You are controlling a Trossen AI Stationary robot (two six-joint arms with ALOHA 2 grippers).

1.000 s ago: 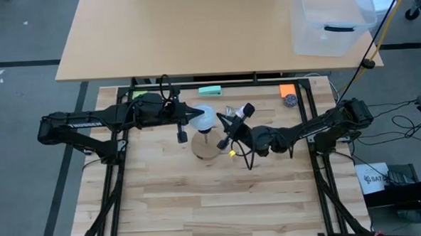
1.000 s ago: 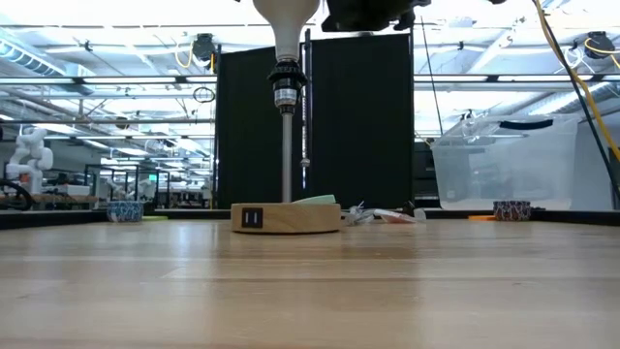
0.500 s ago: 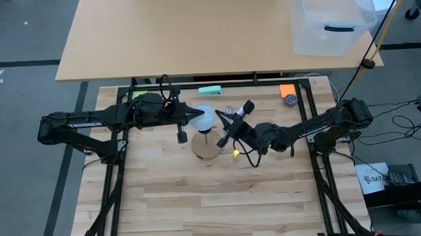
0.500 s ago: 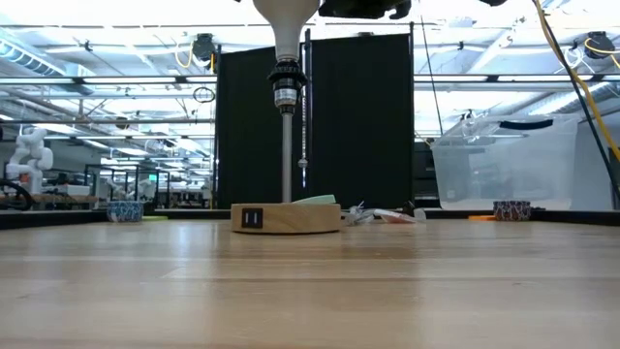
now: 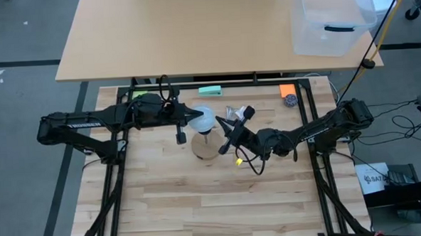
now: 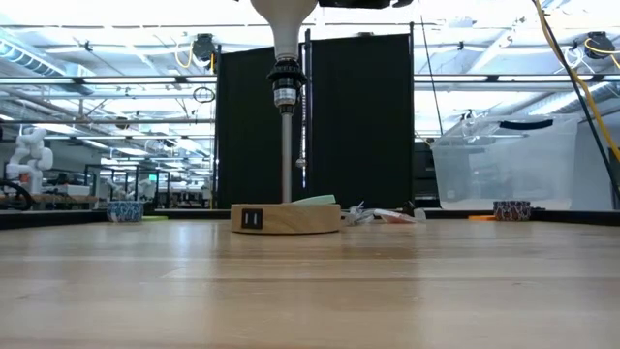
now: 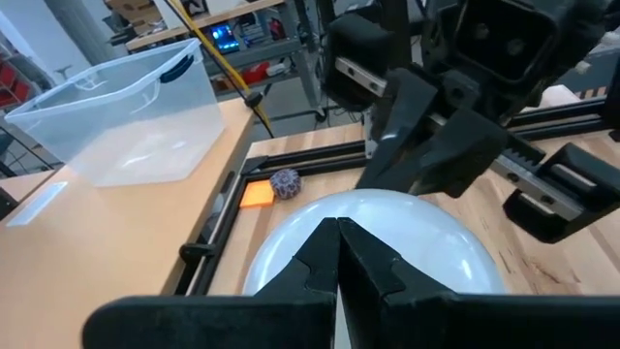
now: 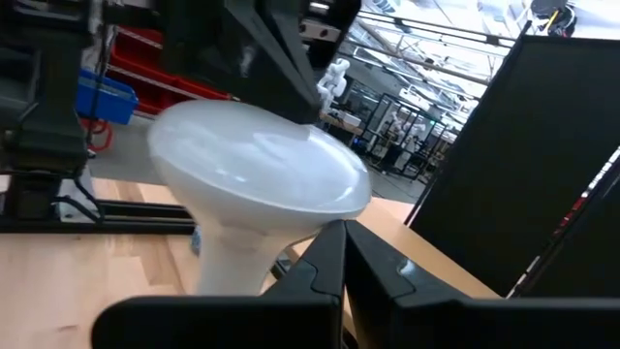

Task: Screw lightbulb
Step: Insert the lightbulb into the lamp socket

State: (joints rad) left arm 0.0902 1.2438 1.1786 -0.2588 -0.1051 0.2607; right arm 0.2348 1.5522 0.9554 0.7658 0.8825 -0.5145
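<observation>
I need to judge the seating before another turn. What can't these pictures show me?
- Low view: the round frosted white lightbulb is cut off by the top edge.
- High view: its globe hides the black socket.
- Wrist views: each arm's shut dark fingers block the neck and threads.

Round wooden base (image 5: 207,148) mid-table; clear plastic bin (image 5: 329,20) on far desk; orange pad (image 5: 287,90), green pad (image 5: 210,91) at table's far edge.
</observation>
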